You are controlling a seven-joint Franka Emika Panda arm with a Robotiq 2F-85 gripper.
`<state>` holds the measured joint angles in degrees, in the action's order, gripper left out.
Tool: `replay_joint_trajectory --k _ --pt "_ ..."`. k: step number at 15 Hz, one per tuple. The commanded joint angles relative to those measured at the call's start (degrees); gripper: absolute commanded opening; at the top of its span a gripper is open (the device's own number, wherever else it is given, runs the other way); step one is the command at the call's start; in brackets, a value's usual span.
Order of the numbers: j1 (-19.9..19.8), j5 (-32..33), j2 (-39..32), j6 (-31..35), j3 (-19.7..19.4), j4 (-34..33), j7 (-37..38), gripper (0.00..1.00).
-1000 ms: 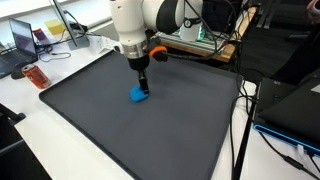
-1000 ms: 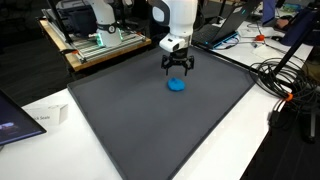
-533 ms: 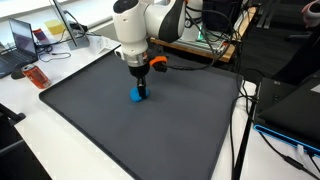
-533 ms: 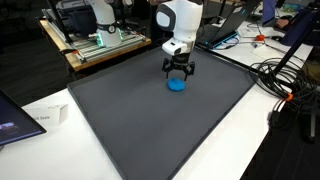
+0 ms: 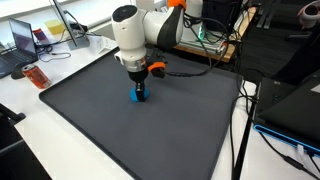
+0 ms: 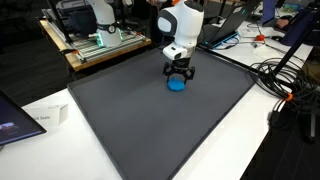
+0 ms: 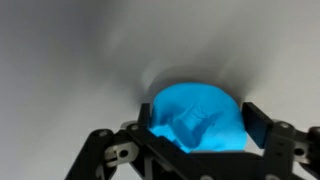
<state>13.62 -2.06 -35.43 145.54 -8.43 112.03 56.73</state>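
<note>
- We are looking at the gripper point(image 5: 140, 92) hanging straight down over the dark mat point(image 5: 150, 140), low over a small blue lump point(image 5: 138, 97).
- The blue lump is lying on the mat, toward 11 o'clock from the mat's middle in an exterior view, and toward 1 o'clock in an exterior view point(image 6: 177, 85).
- In the wrist view the lump point(image 7: 195, 112) is filling the space between the jaws. One dark finger point(image 7: 262, 122) is standing at its 3 o'clock and another at its 9 o'clock.
- The pincer is standing wide, about as wide as the lump itself, and the pads are sitting right against its sides. We cannot tell whether they are pressing on it or only flanking it.
- The lump is resting on the mat, not lifted, as far as both exterior views are showing.
- Off the mat at 9 o'clock, an orange can point(image 5: 36, 76) is standing on the white table point(image 5: 20, 150), with a laptop point(image 5: 22, 40) behind it at 11 o'clock.
</note>
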Motion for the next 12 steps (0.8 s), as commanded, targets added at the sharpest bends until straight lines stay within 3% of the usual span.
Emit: replay_joint_trajectory --k 1,8,12 --pt "0.24 1.46 -1.4 -0.63 -0.41 -1.63 1.61 0.61" --pt "0.03 2.16 -0.19 -0.82 -0.58 -1.0 0.98 0.28" --pt "-0.19 2.42 0.41 -0.89 -0.5 -0.79 0.69 0.03"
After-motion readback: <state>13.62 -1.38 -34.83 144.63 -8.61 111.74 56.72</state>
